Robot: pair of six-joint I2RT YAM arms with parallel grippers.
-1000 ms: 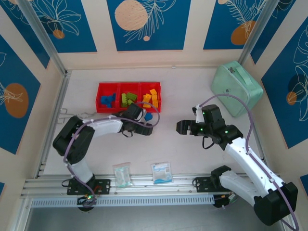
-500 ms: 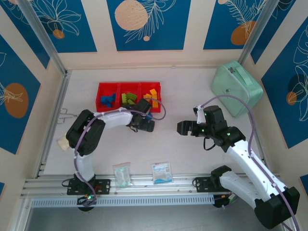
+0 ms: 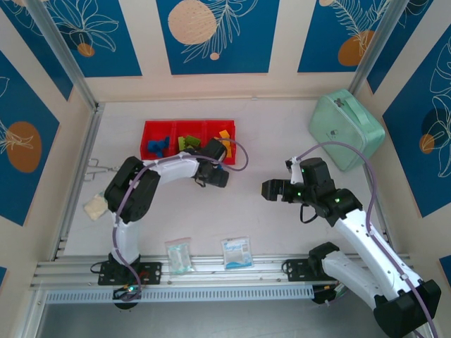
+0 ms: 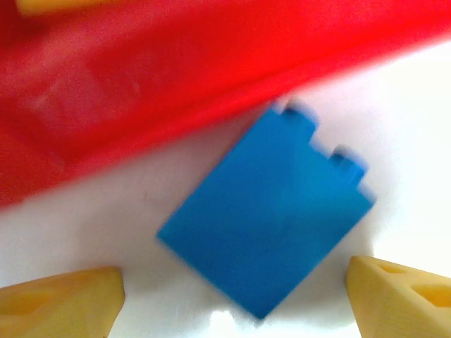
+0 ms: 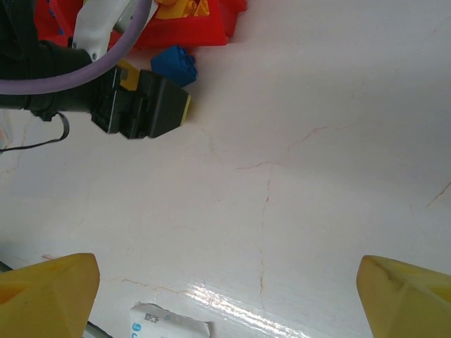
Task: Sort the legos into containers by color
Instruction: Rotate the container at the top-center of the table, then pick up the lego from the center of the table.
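The red tray lies at the back left with blue legos, green legos and orange-yellow legos in its three bins. A blue brick lies flat on the table, touching the tray's outer wall. My left gripper is open, its yellow fingers on either side of the brick and just short of it. From above, the left gripper covers this brick at the tray's right end. The right wrist view has the blue brick beside the tray corner. My right gripper is open over bare table.
A mint green zip case sits at the back right. Two clear packets lie near the front rail. A beige lump and a small metal piece rest by the left wall. Bare table separates the two grippers.
My left gripper has swung toward the tray's right end and now sits over the blue brick. The right gripper has drifted slightly right and toward the near edge.
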